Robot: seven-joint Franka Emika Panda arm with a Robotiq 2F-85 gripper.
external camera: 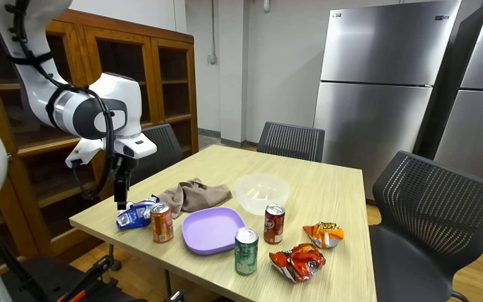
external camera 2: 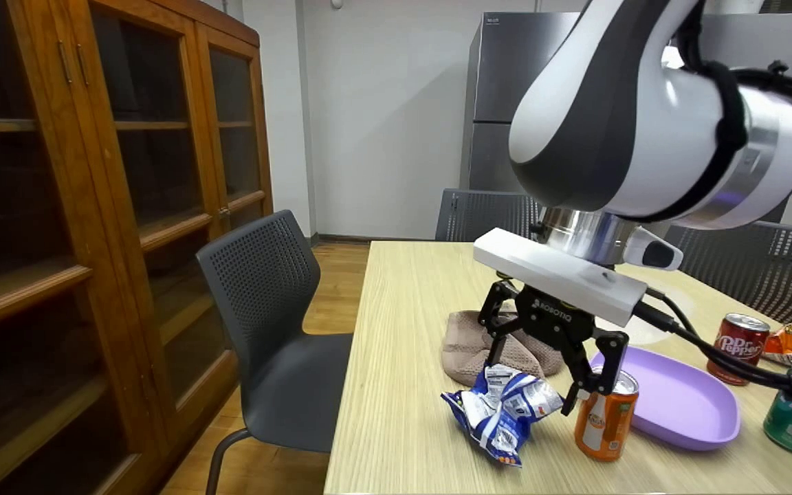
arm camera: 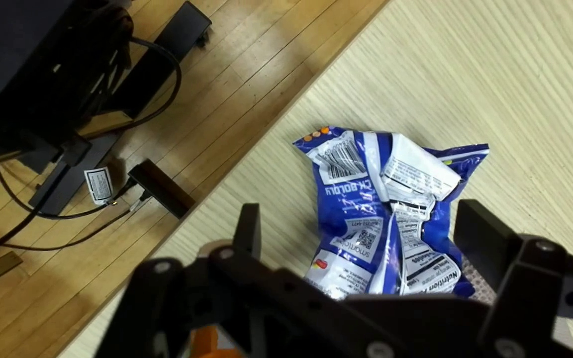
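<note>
The gripper (external camera 2: pixel 532 383) stands with its fingers spread wide and nothing clasped, seemingly so that the crumpled blue bag (arm camera: pixel 386 214) fits between them; the wrist view frames it so, though whether a fingertip touches it cannot be told. The bag lies on the tabletop (external camera: pixel 325 188) near the corner below the gripper, a little in from the edge, its creased, slack shape likely keeping it from sliding. Along that edge, an orange can (external camera: pixel 162 224) stands on its flat base, as do the dark red can (external camera: pixel 274 226) and the green can (external camera: pixel 246 253), all smooth metal cylinders. The purple plate (external camera: pixel 212 230), with rounded corners and a raised rim, sits between the orange and green cans. A tan cloth (external camera: pixel 201 198) of waffled weave slumps in soft folds between the blue bag and a translucent round bowl (external camera: pixel 258 199), probably plastic. Toward the edge beside a black chair (external camera: pixel 438 205) rest a red bag (external camera: pixel 300 262) and an orange bag (external camera: pixel 326 234), both crinkled, foil-like.
</note>
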